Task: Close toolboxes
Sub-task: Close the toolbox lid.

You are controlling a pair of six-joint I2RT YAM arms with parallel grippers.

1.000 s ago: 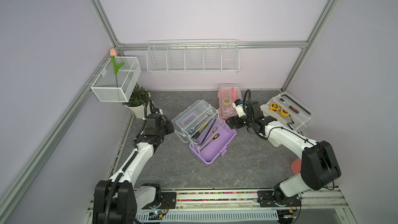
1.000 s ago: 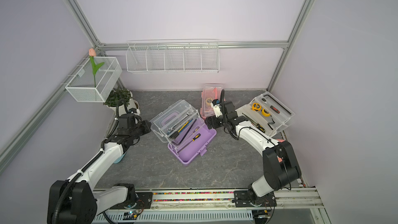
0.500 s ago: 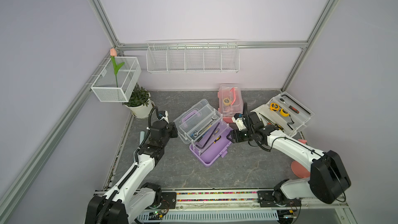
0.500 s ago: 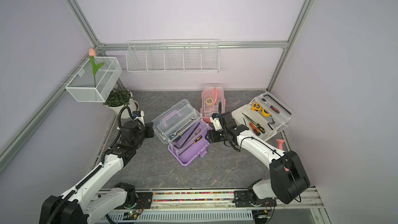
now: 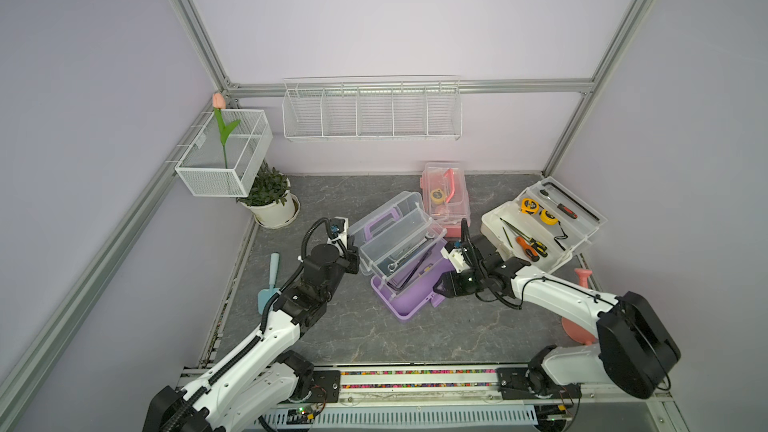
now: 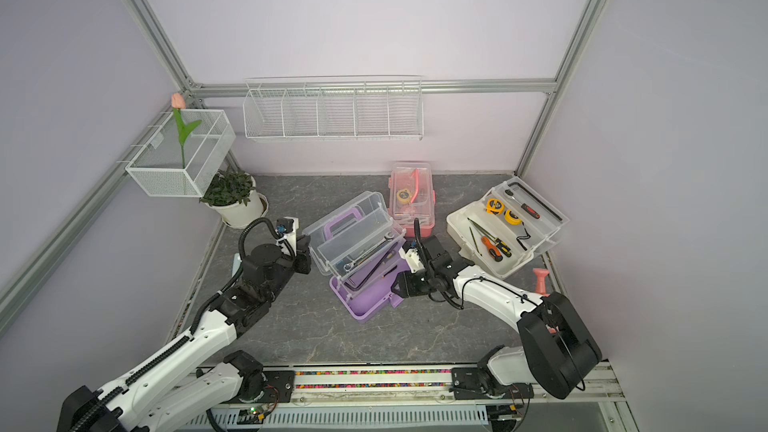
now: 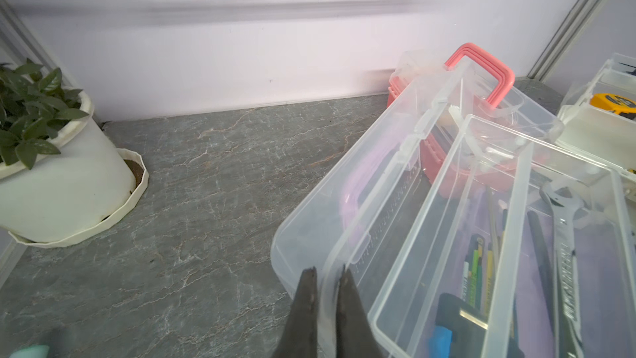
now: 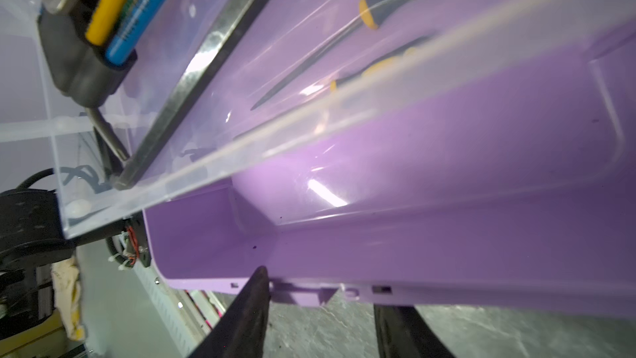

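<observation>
On the grey marbled tabletop [image 5: 365, 342], the purple rectangular plastic toolbox [image 5: 409, 305] sat open in the middle, nearer than the other two. The right gripper [image 5: 439, 288] lay low against its near right wall. In the right wrist view its dark fingers [image 8: 251, 304] stood apart astride the latch fittings, one tip touching the base rim, with the purple clasp hanging between them. The box's clear lid [image 5: 395, 211] tilted up toward the far left, and below it sat a clear inner tray [image 5: 399, 245] carrying a steel spanner [image 5: 392, 268]. The left gripper [image 7: 327, 272] held its fingers [image 7: 304, 304] narrow, pinching the lid's rim at its left corner. Left of that arm lay a teal plastic trowel [image 5: 272, 280]. Farther back, just beside the lid's far end, the pink rectangular toolbox [image 5: 446, 201] stood with its clear lid down. The larger white toolbox [image 5: 496, 222] at the far right stood open, with yellow tape measures [image 5: 528, 204] inside. A potted green plant [image 5: 270, 197] occupied the far left corner, and a white wire basket [image 5: 372, 118] hung on the far wall.
</observation>
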